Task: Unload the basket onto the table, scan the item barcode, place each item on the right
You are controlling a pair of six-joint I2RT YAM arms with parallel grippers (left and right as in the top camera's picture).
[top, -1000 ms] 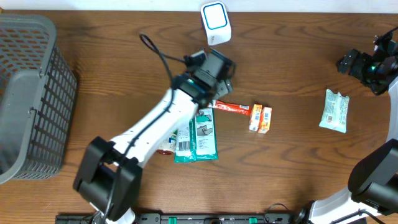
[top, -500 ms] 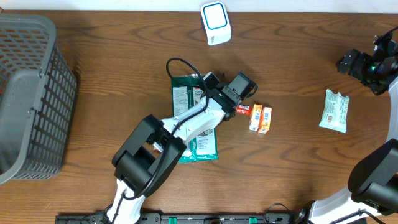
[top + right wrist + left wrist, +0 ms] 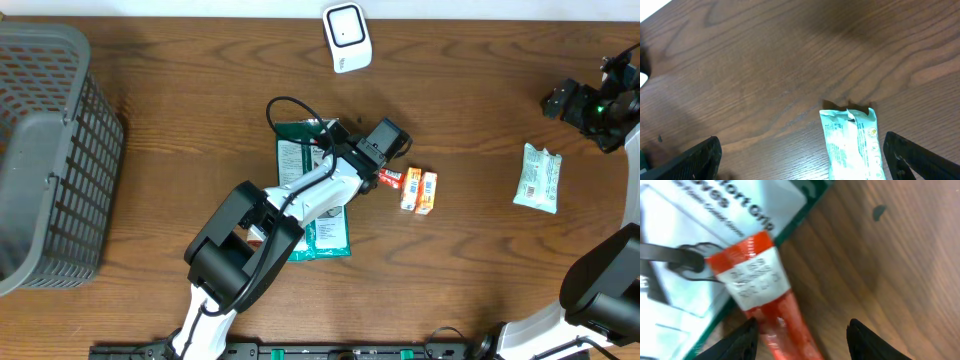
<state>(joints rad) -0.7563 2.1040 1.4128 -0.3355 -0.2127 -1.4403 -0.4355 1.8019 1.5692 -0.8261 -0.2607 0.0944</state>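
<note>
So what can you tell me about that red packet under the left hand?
The red packet is a slim, glossy plastic stick with a white printed label near one end. It lies flat, that end overlapping a green-edged pouch, the rest on the wooden table. The left hand straddles it, fingers apart.

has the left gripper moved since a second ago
Yes. In the overhead view the left gripper has swung away from the white scanner toward the two orange boxes, its jaws now either side of the red stick pack.
</note>
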